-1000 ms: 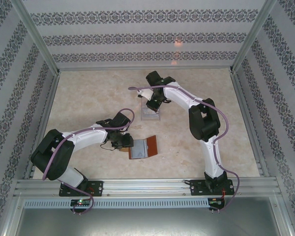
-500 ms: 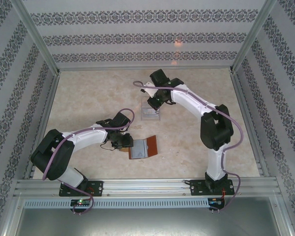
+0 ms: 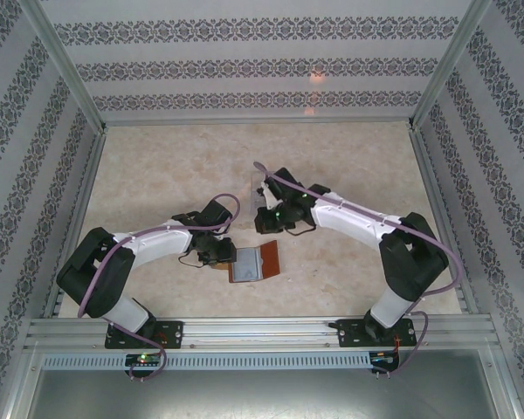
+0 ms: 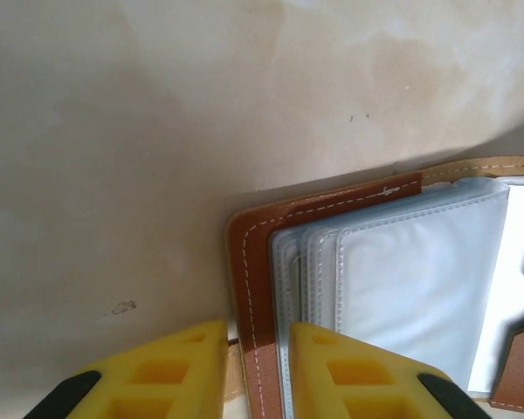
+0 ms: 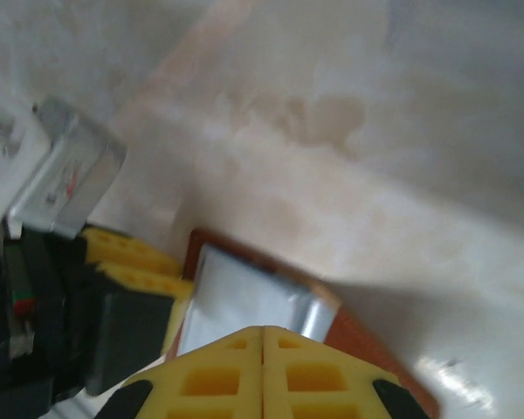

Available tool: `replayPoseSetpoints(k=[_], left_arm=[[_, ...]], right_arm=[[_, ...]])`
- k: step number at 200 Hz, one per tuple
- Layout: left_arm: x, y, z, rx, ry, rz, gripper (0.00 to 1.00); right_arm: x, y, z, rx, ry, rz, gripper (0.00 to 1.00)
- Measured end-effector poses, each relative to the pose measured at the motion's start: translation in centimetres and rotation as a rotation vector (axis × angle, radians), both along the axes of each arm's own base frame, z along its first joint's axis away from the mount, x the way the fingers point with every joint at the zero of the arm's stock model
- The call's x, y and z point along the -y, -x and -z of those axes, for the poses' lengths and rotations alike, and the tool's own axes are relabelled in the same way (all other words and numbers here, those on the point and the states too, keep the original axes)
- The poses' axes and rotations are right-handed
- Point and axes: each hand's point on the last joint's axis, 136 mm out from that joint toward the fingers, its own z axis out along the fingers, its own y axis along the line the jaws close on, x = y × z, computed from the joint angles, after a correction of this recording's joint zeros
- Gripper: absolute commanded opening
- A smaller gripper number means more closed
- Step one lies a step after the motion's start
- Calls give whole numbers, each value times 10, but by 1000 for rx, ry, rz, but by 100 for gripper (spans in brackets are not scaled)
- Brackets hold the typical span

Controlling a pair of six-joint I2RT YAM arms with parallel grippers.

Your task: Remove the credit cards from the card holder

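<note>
The card holder [image 3: 254,262] lies open on the table, reddish-brown leather with grey-blue pockets [image 4: 419,288] facing up. My left gripper [image 4: 258,327] is closing on its left leather edge [image 4: 244,262], one yellow finger on each side of the rim. In the top view that gripper [image 3: 230,258] sits at the wallet's left side. My right gripper [image 5: 262,330] is shut with nothing between its fingers. It hovers just behind the wallet's far edge [image 5: 244,292], and in the top view it [image 3: 264,227] points down toward the wallet. The credit cards are hidden; I cannot tell them from the pockets.
A clear plastic box [image 5: 70,179] stands on the table behind the wallet, mostly covered by the right arm [image 3: 349,218] in the top view. Aluminium rails [image 3: 262,327] and patterned walls bound the table. Bare tabletop [image 3: 157,166] stretches to the left and back.
The right arm has swung from the clear box at the back toward the near side, ending just behind the wallet. The left gripper and the wallet have stayed in place.
</note>
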Motion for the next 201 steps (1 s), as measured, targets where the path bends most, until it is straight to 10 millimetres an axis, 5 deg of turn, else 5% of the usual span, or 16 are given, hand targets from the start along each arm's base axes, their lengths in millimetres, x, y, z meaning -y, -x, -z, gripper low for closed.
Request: replayPoseSetpoints(k=[53,115,201], left_arm=[[0,1,1,-2,-1,0,19],[-2,4,4,-7,5,-2,17],[-2,4,4,-4,11,-3,17]], right_arm=[[-28,46,11,-123,-53,27,10],[-52,54,48,-217,-65,67,15],[-40,58,67,-233,10,116,44]])
